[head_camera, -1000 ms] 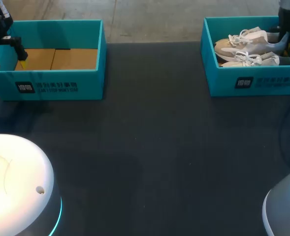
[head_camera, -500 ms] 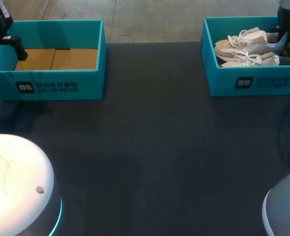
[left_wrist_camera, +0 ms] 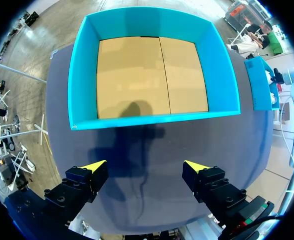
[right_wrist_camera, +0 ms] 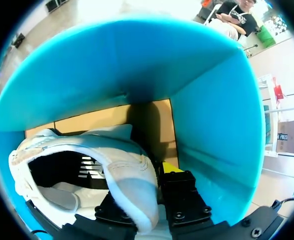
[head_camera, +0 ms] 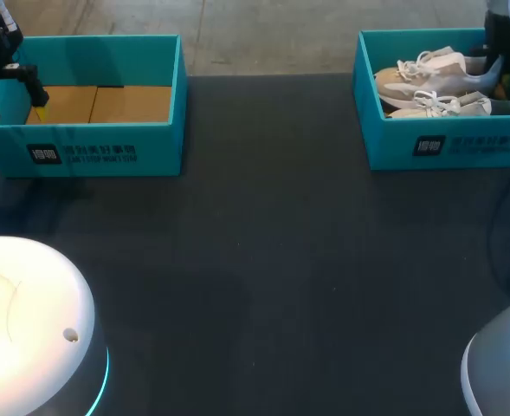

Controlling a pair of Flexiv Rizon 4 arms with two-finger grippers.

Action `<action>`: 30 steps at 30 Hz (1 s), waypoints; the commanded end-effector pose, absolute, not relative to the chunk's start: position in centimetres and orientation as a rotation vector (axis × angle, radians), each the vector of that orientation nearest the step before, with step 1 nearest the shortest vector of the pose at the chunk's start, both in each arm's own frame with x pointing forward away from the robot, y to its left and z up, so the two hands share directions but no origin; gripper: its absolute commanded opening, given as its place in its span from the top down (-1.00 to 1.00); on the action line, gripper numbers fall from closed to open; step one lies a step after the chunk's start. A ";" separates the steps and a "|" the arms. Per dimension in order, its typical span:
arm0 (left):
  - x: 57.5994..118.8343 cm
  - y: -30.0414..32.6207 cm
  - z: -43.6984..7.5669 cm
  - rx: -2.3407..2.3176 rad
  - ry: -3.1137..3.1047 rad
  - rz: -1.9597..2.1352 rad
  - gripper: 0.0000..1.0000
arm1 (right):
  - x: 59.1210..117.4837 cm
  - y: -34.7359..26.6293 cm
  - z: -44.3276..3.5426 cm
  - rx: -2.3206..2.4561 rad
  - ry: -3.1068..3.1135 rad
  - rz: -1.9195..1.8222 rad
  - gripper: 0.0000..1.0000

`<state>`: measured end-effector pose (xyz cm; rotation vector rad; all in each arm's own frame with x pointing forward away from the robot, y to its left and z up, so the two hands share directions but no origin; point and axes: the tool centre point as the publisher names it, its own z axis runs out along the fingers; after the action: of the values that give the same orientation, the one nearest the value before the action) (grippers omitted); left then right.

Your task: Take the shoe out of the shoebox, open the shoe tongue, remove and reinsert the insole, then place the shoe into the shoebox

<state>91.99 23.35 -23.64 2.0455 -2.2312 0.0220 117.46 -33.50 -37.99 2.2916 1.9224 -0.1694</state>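
Note:
Two pale beige lace-up shoes lie side by side in the teal shoebox [head_camera: 445, 149] at the far right. My right gripper [head_camera: 497, 73] reaches down into this box and is shut on the heel of the farther shoe [head_camera: 428, 74]. In the right wrist view the shoe's heel [right_wrist_camera: 134, 185] sits clamped in my right gripper [right_wrist_camera: 142, 187], with one yellow fingertip [right_wrist_camera: 170, 167] showing beside it and the shoe's opening facing the camera. The nearer shoe [head_camera: 452, 105] lies untouched. My left gripper [head_camera: 14, 100] hangs open at the left end of the other box, holding nothing.
A second teal box [head_camera: 107, 149] stands at the far left with only a cardboard bottom [left_wrist_camera: 151, 75]; in the left wrist view my left gripper [left_wrist_camera: 145, 166] hovers over the dark table just outside its wall. Dark tabletop [head_camera: 263, 260] stretches between the boxes.
My right gripper has barely moved, still shut on the farther shoe's heel, and that shoe lies almost where it was. The left arm has stayed still.

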 end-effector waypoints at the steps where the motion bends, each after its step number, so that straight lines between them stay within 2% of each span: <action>1: 92.0 23.4 -23.6 2.046 -2.232 0.018 -1.00 | 117.4 -33.4 -38.0 2.297 1.918 -0.176 0.79; 5: 92.0 23.4 -23.6 2.046 -2.232 0.018 -1.00 | 117.3 -33.3 -37.9 2.299 1.914 -0.178 0.40; 14: 92.0 23.4 -23.6 2.046 -2.232 0.018 -1.00 | 117.0 -33.0 -37.1 2.298 1.906 -0.172 0.25; 18: 92.0 23.4 -23.6 2.046 -2.232 0.018 -1.00 | 116.8 -32.8 -36.4 2.296 1.899 -0.165 0.11; 28: 92.0 23.4 -23.6 2.046 -2.232 0.018 -1.00 | 116.2 -32.1 -34.3 2.300 1.875 -0.143 0.01; 30: 92.0 23.4 -23.6 2.046 -2.232 0.018 -1.00 | 116.0 -31.9 -33.5 2.302 1.868 -0.135 -0.22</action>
<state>92.00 23.35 -23.64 2.0455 -2.2312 0.0220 117.43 -32.34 -34.82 2.3135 1.8816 -0.1508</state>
